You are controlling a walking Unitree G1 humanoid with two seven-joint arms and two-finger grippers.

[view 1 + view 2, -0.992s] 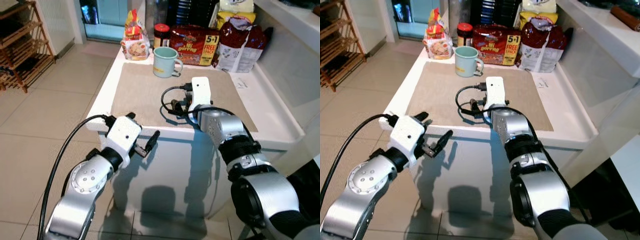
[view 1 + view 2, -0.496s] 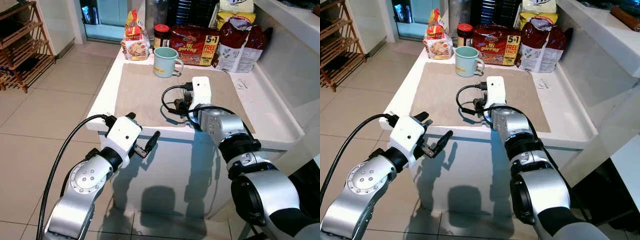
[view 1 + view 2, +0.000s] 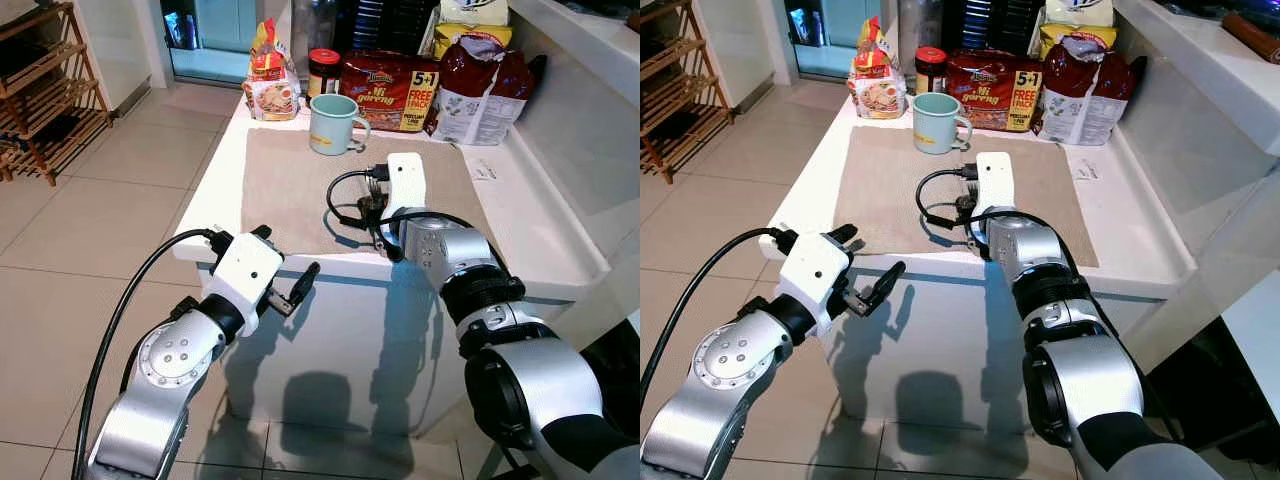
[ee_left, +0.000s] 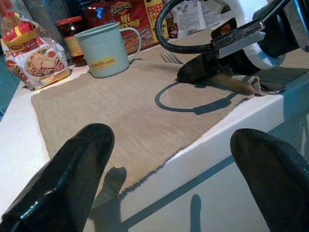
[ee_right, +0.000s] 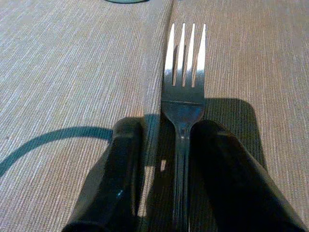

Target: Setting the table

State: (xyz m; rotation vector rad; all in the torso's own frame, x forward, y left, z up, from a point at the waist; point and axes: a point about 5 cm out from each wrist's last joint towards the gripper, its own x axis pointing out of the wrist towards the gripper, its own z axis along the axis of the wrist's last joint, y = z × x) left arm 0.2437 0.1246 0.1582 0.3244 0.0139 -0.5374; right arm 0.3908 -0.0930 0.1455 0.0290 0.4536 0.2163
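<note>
The placemat has slid toward the robot's right since the earlier frames, and the right arm with it.

The white table [image 3: 575, 262] carries the beige placemat [image 3: 290, 185], now lying further right across it than a second ago, with the mug [image 3: 333, 124] at its far edge and food packets behind. The step in hand looks like grasping the fork: the right gripper [image 5: 166, 145] rests low on the placemat near its front edge, its two black fingers close together and pinching the handle of the fork [image 5: 184, 72], whose tines lie flat on the cloth and point toward the mug. The next move likely calls for keeping those fingers closed on the fork and moving it. The left gripper [image 3: 288, 290] hovers in front of the table edge, fingers spread wide and holding nothing.
</note>
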